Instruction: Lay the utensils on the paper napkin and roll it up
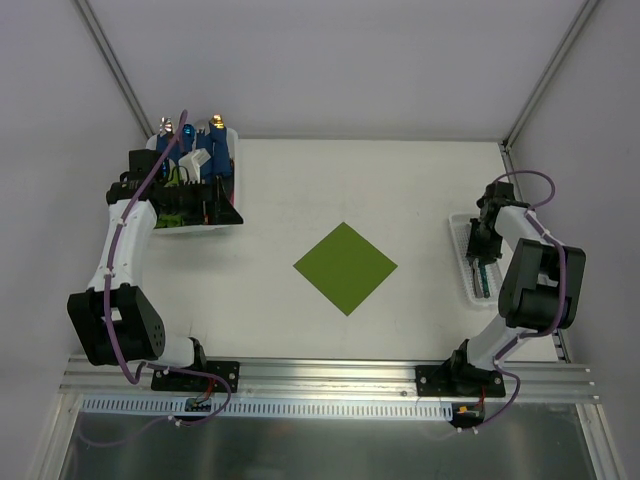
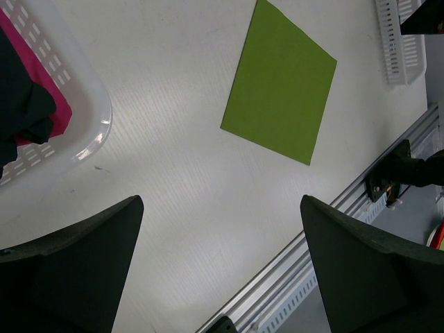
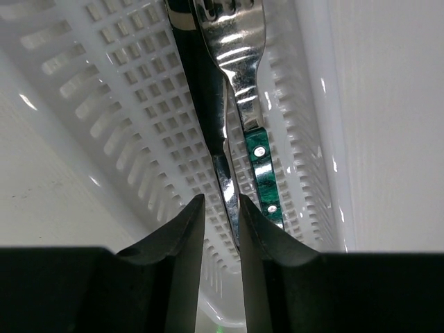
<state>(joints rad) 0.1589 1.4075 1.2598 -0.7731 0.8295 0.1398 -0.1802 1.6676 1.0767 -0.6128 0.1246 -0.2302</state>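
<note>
- The right pincer [image 3: 222, 223] is down inside a white slotted tray [image 3: 104, 83] at the right edge of the bench [image 1: 400, 190]. Its fingers [image 3: 182, 239] are partly open around a slim strip of silver metal that belongs to one of the utensils [image 3: 239, 76].
- The right wrist view shows the utensils lying lengthwise in the tray, touching each other: a forked silver head with a teal riveted handle, and a dark-handled piece just to its left. The metal runs straight into the narrow gap between the fingers.
- From above, the right pincer [image 1: 483, 268] and the tray [image 1: 462, 235] sit well to the right of the paper napkin [image 1: 345, 268].
- The paper napkin, a lime-green square turned like a diamond, lies flat and bare at the middle of the bench.
- The left pincer [image 1: 222, 212] hangs at the far left, at the near edge of a white basket [image 1: 175, 228] that holds blue bundles [image 1: 195, 150].
- The left wrist view shows the left pincer [image 2: 218, 277] with its fingers [image 2: 69, 267] spread wide apart and gripping nothing. The paper napkin [image 2: 281, 90] lies well ahead of it, and the basket's rim [image 2: 90, 132] is off to one side.
</note>
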